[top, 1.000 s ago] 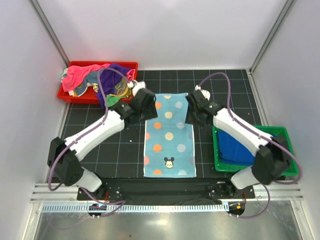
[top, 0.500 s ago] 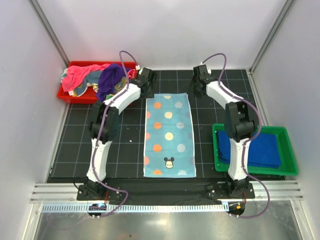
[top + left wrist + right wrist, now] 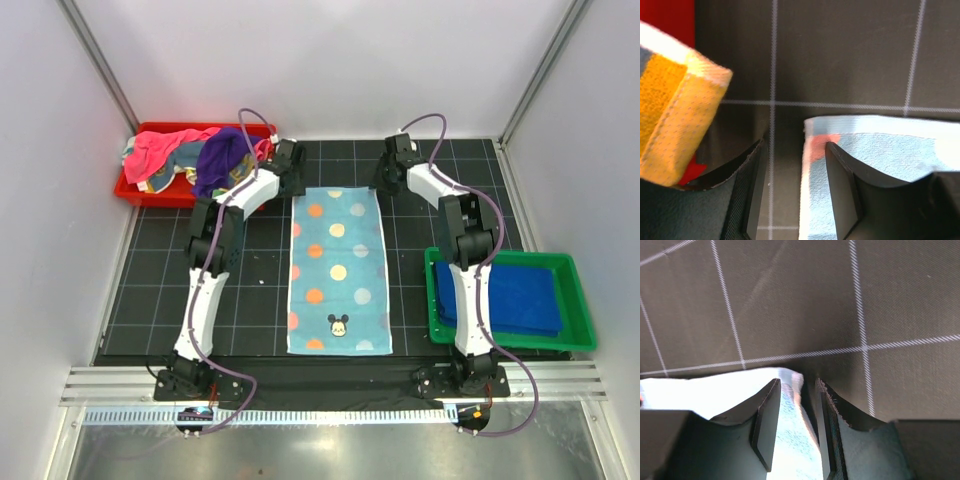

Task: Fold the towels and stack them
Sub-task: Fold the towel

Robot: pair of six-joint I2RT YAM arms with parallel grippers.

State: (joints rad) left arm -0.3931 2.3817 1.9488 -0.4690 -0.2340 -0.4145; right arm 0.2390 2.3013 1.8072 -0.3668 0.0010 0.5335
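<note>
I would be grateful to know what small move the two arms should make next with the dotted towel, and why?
Probably close both grippers. The left gripper and right gripper each stand open astride a far corner of the flat polka-dot towel, with its edge in each gap, so pinching comes before any folding.

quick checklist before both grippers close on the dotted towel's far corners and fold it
1. Left gripper straddles the far-left corner of the polka-dot towel: ok, jaws open with the edge between them.
2. Right gripper straddles the far-right corner: ok, jaws open with the corner between them.
3. Towel flat on the mat: ok in the top view.
4. Yellow-orange towel corner clear of the left gripper: cannot tell, it hangs close beside.
5. Stacking spot ready: ok, blue towel lies flat in the green tray.
</note>
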